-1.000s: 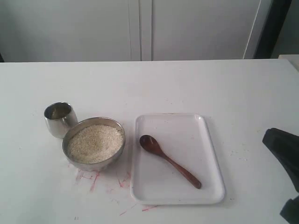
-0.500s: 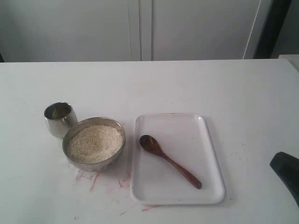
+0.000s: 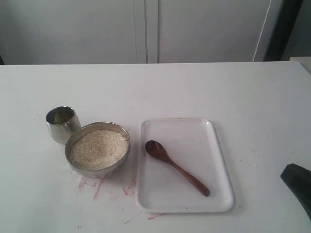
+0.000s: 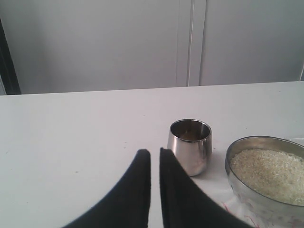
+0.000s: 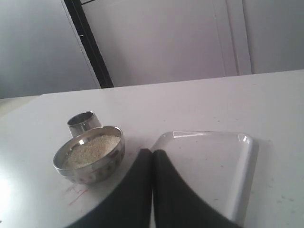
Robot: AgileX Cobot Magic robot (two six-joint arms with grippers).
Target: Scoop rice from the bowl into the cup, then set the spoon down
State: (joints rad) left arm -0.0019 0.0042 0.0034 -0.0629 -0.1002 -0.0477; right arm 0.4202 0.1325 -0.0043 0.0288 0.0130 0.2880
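The wooden spoon (image 3: 176,167) lies loose on the white tray (image 3: 194,133), scoop toward the bowl. The steel bowl (image 3: 99,171) left of the tray is full of rice (image 3: 98,148). The steel cup (image 3: 62,124) stands just behind the bowl's left side. My left gripper (image 4: 155,151) hovers well above the table near the cup (image 4: 190,147), fingers together with a thin slit and holding nothing. My right gripper (image 5: 152,151) is shut and empty, back from the tray (image 5: 209,156) and the bowl (image 5: 92,171). Its fingers hide the spoon in the right wrist view.
Red scribble marks (image 3: 97,187) stain the white table in front of the bowl. A black part of the right arm (image 3: 297,187) shows at the lower right edge of the exterior view. White cabinet doors stand behind the table.
The black right arm drew back toward the lower right edge, showing less of itself than a second ago. Spoon, bowl and cup have not moved.
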